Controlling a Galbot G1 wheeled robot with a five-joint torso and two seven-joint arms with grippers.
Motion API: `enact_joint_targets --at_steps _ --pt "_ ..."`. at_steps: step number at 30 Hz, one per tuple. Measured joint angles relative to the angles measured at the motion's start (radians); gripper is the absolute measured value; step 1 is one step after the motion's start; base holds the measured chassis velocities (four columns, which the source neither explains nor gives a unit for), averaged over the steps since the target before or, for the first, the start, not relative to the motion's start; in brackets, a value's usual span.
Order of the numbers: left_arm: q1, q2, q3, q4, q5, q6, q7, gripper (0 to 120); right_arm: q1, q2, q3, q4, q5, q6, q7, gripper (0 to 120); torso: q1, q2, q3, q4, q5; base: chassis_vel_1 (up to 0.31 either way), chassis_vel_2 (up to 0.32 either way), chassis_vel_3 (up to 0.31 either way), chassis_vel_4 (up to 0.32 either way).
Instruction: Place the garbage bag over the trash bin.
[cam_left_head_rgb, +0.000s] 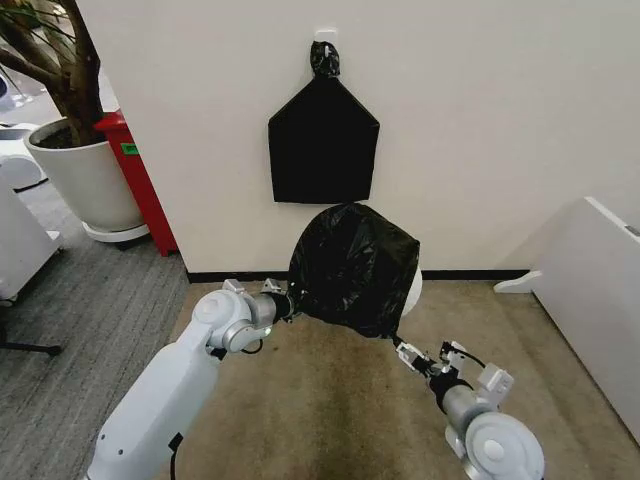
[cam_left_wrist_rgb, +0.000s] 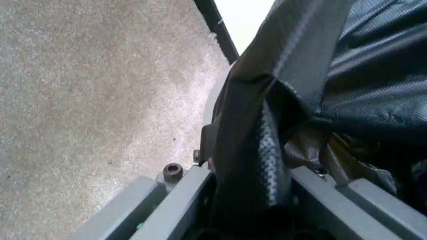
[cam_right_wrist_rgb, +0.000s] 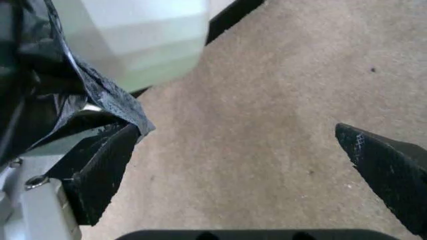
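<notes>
- The garbage bag (cam_left_head_rgb: 352, 268) drapes over the trash bin (cam_left_head_rgb: 414, 292), hiding all but a pale sliver of it.
- The left gripper (cam_left_head_rgb: 288, 300) is clamped on the bag's near-left edge; plastic is bunched between its fingers (cam_left_wrist_rgb: 263, 170).
- The right gripper (cam_right_wrist_rgb: 247, 165) has its jaws spread wide, one pad (cam_right_wrist_rgb: 100, 170) touching the bag's lower hem just ahead of it.

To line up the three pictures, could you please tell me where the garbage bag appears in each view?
Head view: garbage bag at centre, draped over the trash bin.
Left wrist view: upper right, running down into the left claw.
Right wrist view: upper left, beside one finger.
Shared landmark: the beige carpet.
</notes>
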Motion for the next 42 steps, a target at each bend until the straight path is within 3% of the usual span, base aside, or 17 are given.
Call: enact_joint_targets --at_steps 7,20,28,32,35,40,41,42 --pt "0.005 -0.003 0.0 -0.016 -0.004 -0.004 -0.008 0 -0.046 0.008 0.004 0.028 -0.055 0.0 -0.028 100 0.0 0.0 0.0 -0.0001 -0.0003 0.0 0.0 0.0 0.0" --pt "0.054 0.034 -0.005 -0.084 -0.032 0.009 -0.025 0 -0.019 0.022 0.027 -0.102 -0.115 0.051 -0.069 100 0.0 0.0 0.0 0.0002 -0.0001 0.0 0.0 0.0 0.0" --pt "0.054 0.037 0.001 -0.09 -0.021 0.016 -0.029 0 -0.086 0.036 0.008 0.009 -0.136 0.06 -0.065 100 0.0 0.0 0.0 0.0001 -0.0003 0.0 0.0 0.0 0.0" --pt "0.048 0.042 0.003 -0.077 0.012 0.033 -0.012 0 -0.155 0.024 0.004 0.063 -0.213 0.086 -0.141 100 0.0 0.0 0.0 -0.0001 -0.0003 0.0 0.0 0.0 0.0" --pt "0.047 0.045 0.009 -0.069 0.053 0.039 -0.001 0 -0.176 0.022 0.004 0.092 -0.235 0.099 -0.15 100 0.0 0.0 0.0 0.0 0.0 0.0 0.0 0.0 0.0" --pt "0.059 0.07 0.057 -0.082 0.38 0.053 0.067 0 -0.203 -0.011 0.039 0.299 -0.297 0.098 -0.096 100 0.0 0.0 0.0 -0.0001 -0.0006 0.0 0.0 0.0 0.0" --pt "0.059 0.07 0.057 -0.082 0.38 0.053 0.067 0 -0.203 -0.011 0.039 0.299 -0.297 0.098 -0.096 100 0.0 0.0 0.0 -0.0001 -0.0006 0.0 0.0 0.0 0.0" --pt "0.063 0.074 0.063 -0.089 0.46 0.053 0.08 0 -0.185 -0.035 0.047 0.342 -0.29 0.084 -0.062 100 0.0 0.0 0.0 -0.0002 -0.0005 0.0 0.0 0.0 0.0"
